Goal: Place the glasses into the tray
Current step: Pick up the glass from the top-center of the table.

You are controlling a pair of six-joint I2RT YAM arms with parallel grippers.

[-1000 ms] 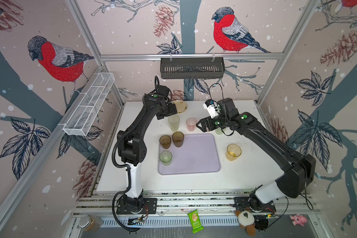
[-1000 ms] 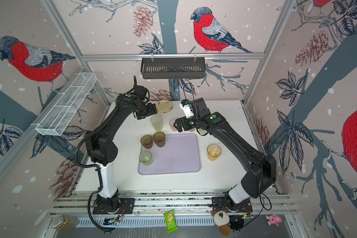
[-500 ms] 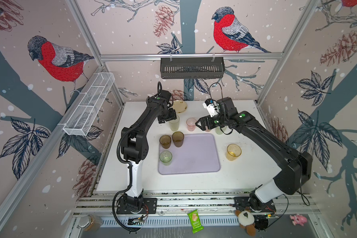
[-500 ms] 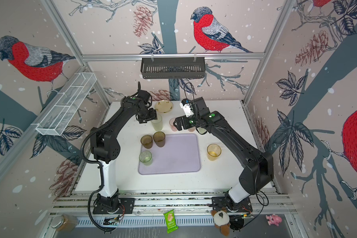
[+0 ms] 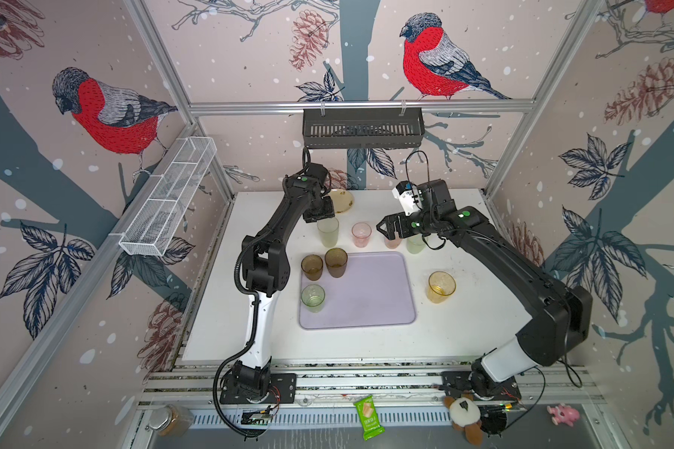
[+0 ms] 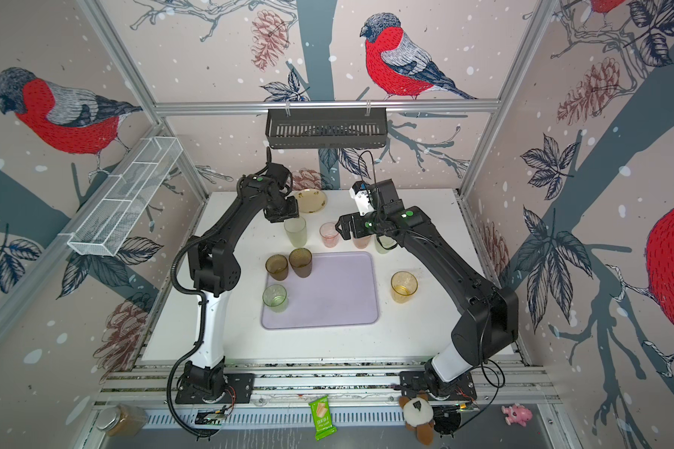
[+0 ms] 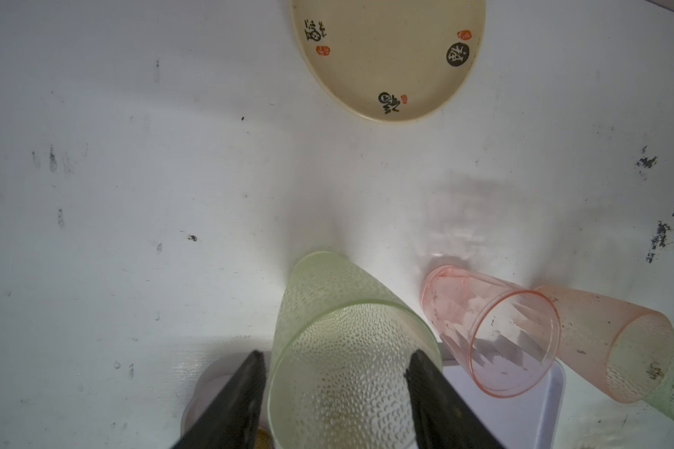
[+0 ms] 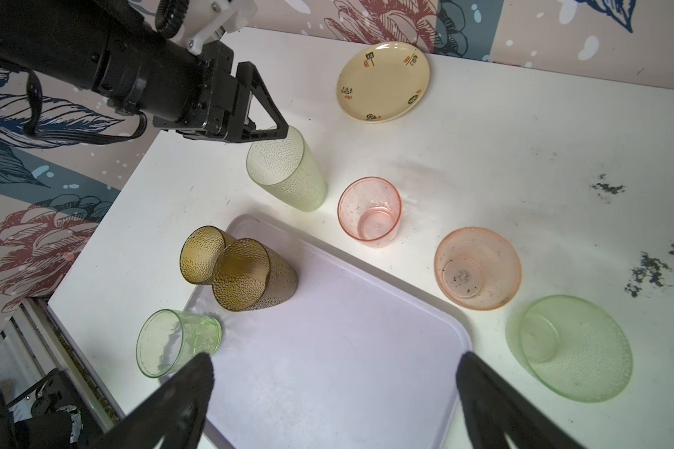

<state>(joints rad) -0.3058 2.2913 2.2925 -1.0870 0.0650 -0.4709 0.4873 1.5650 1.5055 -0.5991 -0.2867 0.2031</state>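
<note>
The left fingers (image 7: 242, 396) stand on either side of the tall frosted green glass (image 7: 339, 350) near its rim, at the bottom centre of the left wrist view. They are partly closed in, and I cannot tell whether they already press on its wall. Taking it high up probably keeps them clear of the pink glass (image 7: 491, 330) close beside it.

The right fingers (image 8: 180, 392) are spread wide and hold nothing. They hang over the tray (image 8: 327, 388) edge, with the peach glass (image 8: 477, 268) and a low green glass (image 8: 569, 346) just beyond, and are likely lined up for one of those.

In a top view the tall glass stands on the table (image 5: 464, 322) just above the tray's upper left corner. Two brown glasses (image 5: 336, 262) and a clear green glass (image 5: 313, 297) stand along the tray's left side, apparently inside the rim, which leaves the middle free. The amber glass (image 5: 440, 287) stands on the table, right of the tray.
</note>
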